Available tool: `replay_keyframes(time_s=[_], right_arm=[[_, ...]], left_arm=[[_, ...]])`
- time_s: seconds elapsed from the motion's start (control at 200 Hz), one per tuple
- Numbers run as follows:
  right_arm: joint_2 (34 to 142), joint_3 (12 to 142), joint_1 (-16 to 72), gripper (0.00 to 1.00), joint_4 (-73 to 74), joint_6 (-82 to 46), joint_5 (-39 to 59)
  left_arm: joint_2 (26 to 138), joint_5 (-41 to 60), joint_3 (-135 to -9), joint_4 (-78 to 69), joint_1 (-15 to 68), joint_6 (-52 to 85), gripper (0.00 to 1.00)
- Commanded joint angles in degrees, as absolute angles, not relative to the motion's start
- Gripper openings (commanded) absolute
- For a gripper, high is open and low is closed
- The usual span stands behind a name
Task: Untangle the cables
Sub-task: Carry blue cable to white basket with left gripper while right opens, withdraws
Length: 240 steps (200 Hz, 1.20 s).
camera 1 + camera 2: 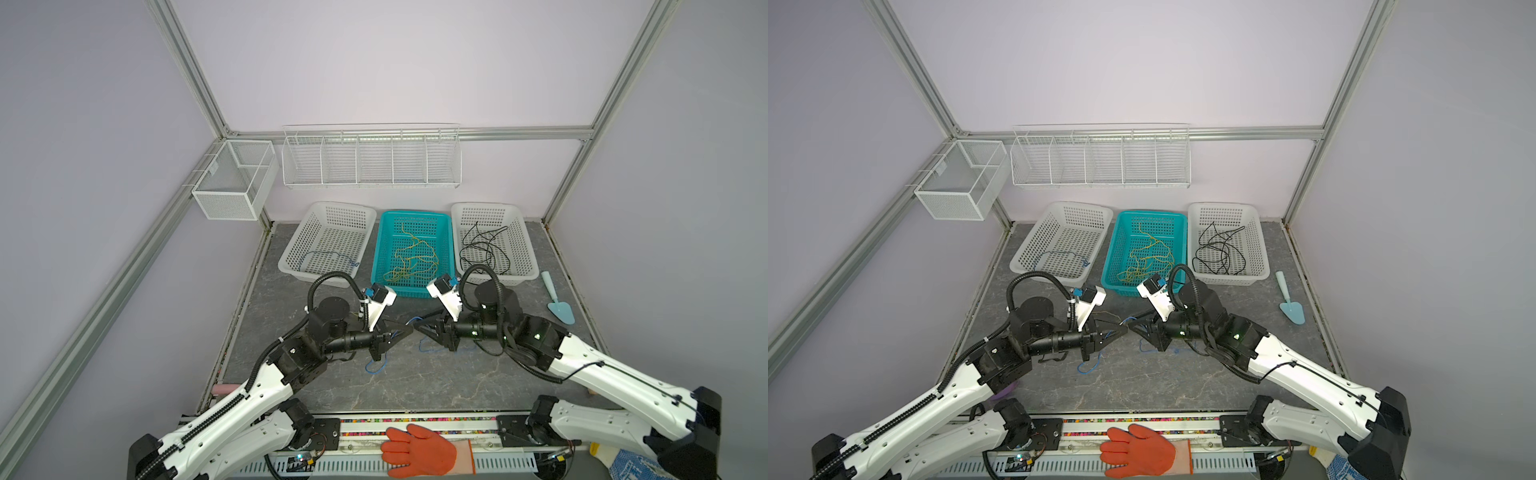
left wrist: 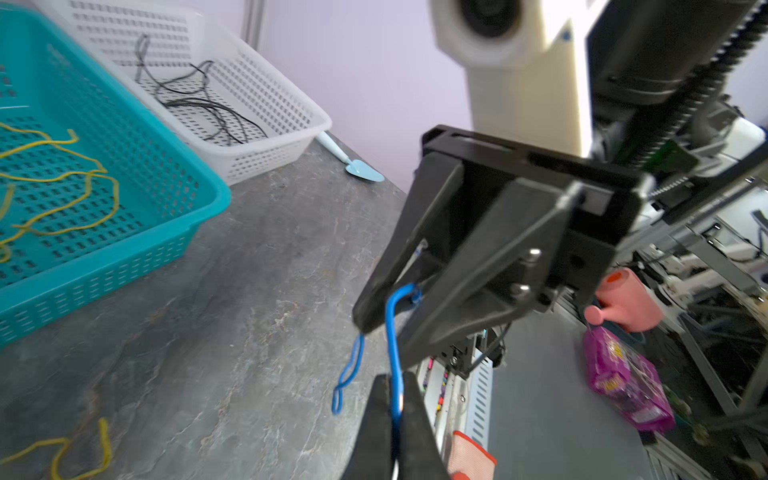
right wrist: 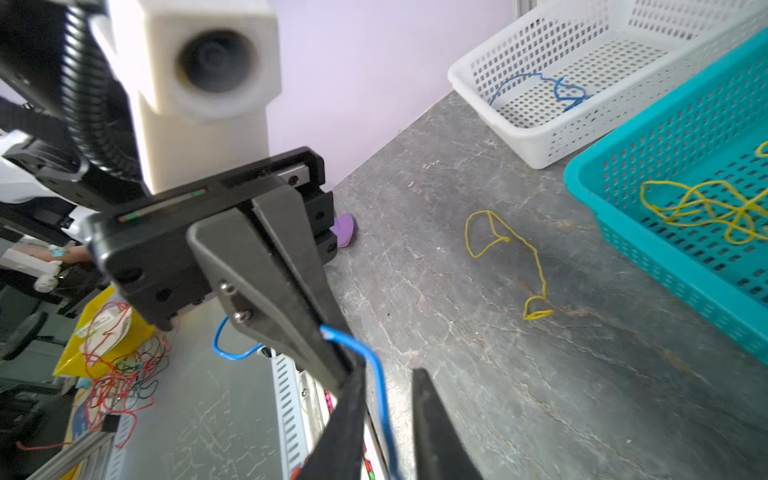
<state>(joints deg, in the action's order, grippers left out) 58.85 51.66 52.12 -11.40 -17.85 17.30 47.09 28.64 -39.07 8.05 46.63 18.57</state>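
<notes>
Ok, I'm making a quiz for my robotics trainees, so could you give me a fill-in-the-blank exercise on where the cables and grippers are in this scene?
1. The cable in the teal basket is ___.
2. The black cables lie in a ___ basket.
3. The left gripper is shut on a ___ cable.
4. The glove at the front is ___.
Missing words: yellow; white; blue; orange.
</notes>
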Motion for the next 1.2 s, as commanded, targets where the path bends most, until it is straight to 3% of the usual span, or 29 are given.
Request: replay_keyframes(time_s=[0.0, 0.095, 0.185, 0.37, 0.525, 0.73, 0.99, 1.195], right_arm=[[54.7, 52.6, 52.1, 0.36, -12.7, -17.6, 11.0], [51.3, 51.5, 51.9, 0.6, -14.9, -17.5, 5.9], [48.0, 50.8, 51.6, 0.73, -16.1, -17.2, 3.2], [41.3, 49.5, 51.2, 0.89, -18.4, -16.7, -2.1], [38.7, 47.5, 51.1, 1.0, -18.9, -16.8, -0.9], [39.4, 46.2, 51.1, 0.92, -19.4, -17.2, 2.4], [39.5, 44.5, 51.1, 0.9, -18.7, -17.2, 3.8], [40.2, 43.8, 51.1, 0.9, -18.2, -17.3, 5.7]], left_arm=[[45.3, 17.5, -40.9, 11.4, 46.3, 18.8, 0.0], [44.7, 11.1, -43.6, 17.6, 46.1, 16.5, 0.0], [45.1, 5.4, -47.1, 23.1, 45.5, 14.7, 0.0], [44.9, -2.0, -52.7, 28.7, 39.9, 12.5, 0.0], [44.6, -3.4, -54.4, 27.5, 32.5, 11.1, 0.0], [50.7, 0.0, -58.2, 23.2, 22.8, 12.8, 0.0], [60.0, 4.3, -59.2, 11.4, 11.3, 19.0, 0.0], [71.0, 4.7, -61.8, 5.0, 7.3, 20.0, 0.0]])
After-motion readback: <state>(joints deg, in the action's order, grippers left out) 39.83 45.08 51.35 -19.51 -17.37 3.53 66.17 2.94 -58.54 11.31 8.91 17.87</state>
